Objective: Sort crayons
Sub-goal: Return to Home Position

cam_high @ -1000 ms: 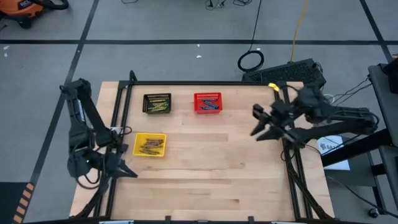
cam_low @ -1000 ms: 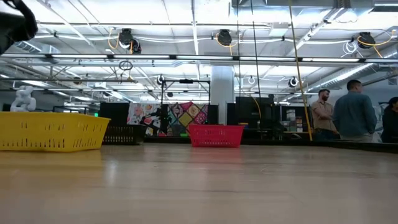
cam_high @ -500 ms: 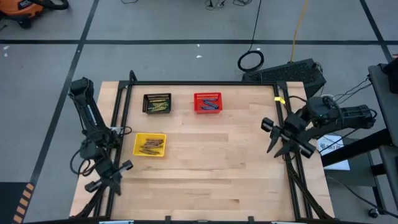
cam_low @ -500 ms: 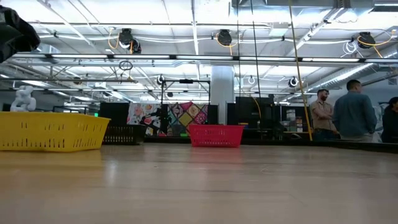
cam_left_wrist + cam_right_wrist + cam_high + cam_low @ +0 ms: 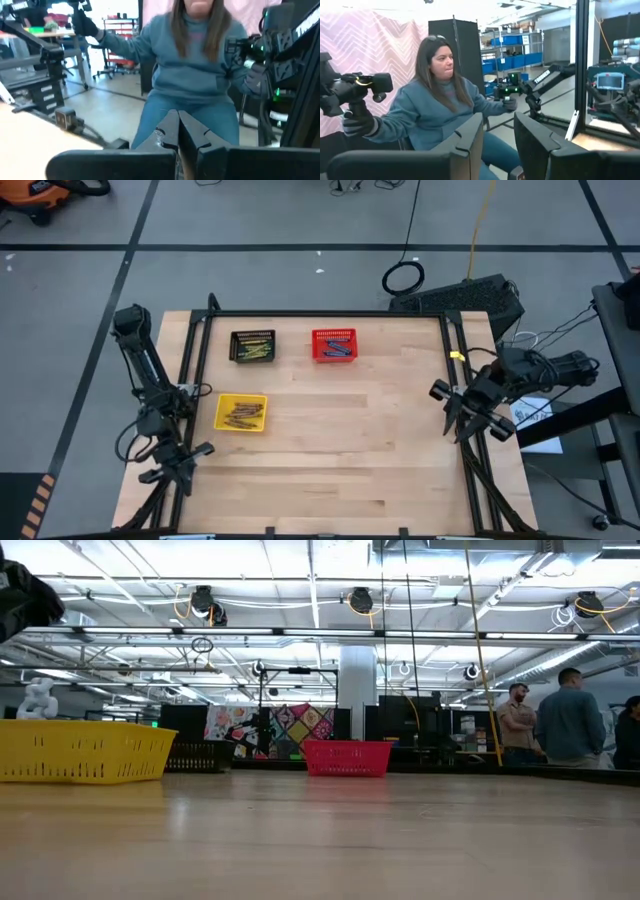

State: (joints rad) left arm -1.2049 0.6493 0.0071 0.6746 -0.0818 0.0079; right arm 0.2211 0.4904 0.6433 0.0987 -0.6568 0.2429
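- The right gripper was out over the table a second ago. It has since pulled back to the right rail, with its fingers parted and nothing between them.
- The left gripper has swung off the table to the left rail and has barely moved in the last half second. Its fingers are pressed together on nothing.
- The crayons have not moved. The green ones lie in the black basket, the blue ones in the red basket, and the brown-orange ones in the yellow basket.
- No loose crayon shows on the bare wood (the low view shows none either), so the sorting looks done — both arms are simply going back to rest.
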